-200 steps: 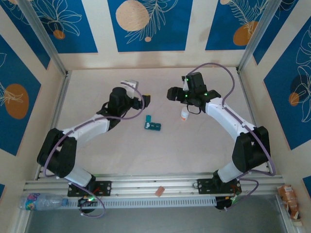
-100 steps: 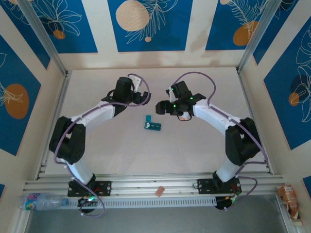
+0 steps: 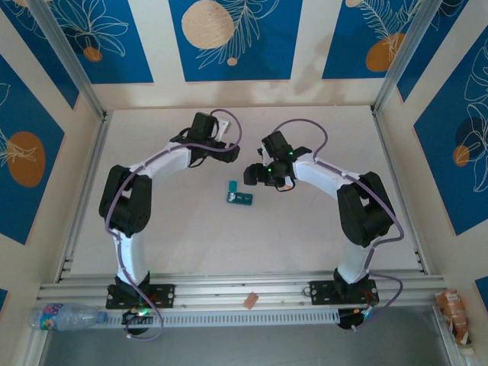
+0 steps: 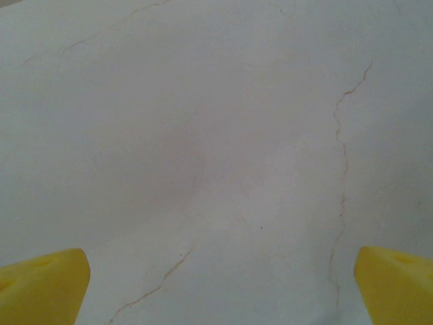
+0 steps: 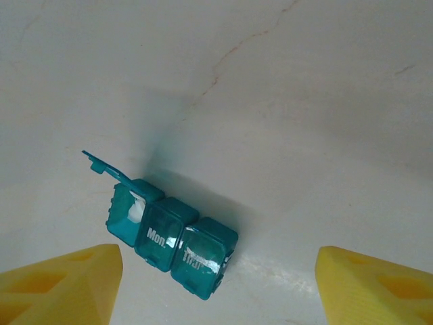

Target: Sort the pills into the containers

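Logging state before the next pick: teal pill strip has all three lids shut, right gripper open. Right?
Not quite: one end lid of the teal pill strip is flipped open, something white inside; the Mon and Tue lids are shut. The right wrist view shows it. The right gripper is open.

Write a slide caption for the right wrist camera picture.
Open right gripper hovers over a teal three-compartment pill strip, one end lid flipped up.
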